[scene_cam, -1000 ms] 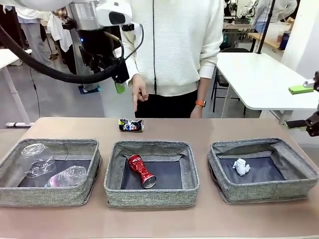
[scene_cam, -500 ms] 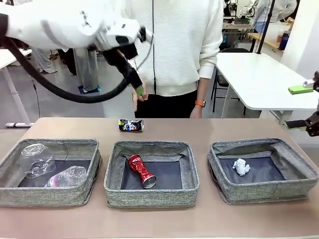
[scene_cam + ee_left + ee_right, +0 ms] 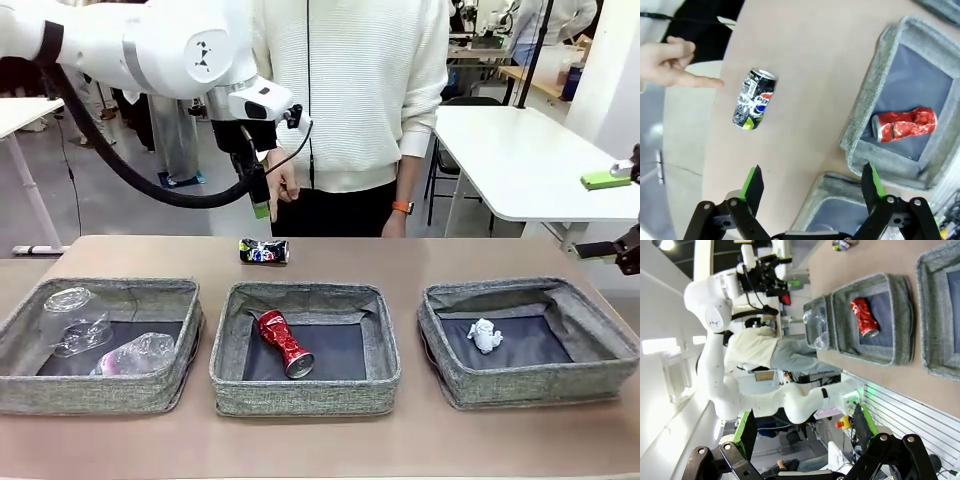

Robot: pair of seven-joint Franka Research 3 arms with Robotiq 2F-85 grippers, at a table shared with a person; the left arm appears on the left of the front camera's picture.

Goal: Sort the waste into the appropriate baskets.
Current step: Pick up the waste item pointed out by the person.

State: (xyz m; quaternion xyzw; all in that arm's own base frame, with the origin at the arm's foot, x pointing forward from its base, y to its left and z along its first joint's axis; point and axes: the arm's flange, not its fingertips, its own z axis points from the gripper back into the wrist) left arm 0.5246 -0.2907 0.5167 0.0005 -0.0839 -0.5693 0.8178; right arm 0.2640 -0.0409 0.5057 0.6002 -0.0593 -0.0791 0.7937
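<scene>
Dark, crumpled can (image 3: 263,251) lies on the tabletop (image 3: 420,255) behind the middle basket (image 3: 305,398), which already holds the red can (image 3: 284,343). Left pincer (image 3: 258,195) hovers above it, jaws wide and empty; right pincer (image 3: 805,432) is wide too. Fetching this can seems the step; next, descend and straddle it.

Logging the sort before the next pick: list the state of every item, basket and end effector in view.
Dark can: dented, on its side on the bare table, unsorted.
Red can: crushed, lying in the middle basket.
Plastic cup: in the left basket.
Plastic bottle: crushed, same basket.
Paper wad: in the right basket.
Left end effector: open, empty, above the table.
Right end effector: open, empty.
</scene>
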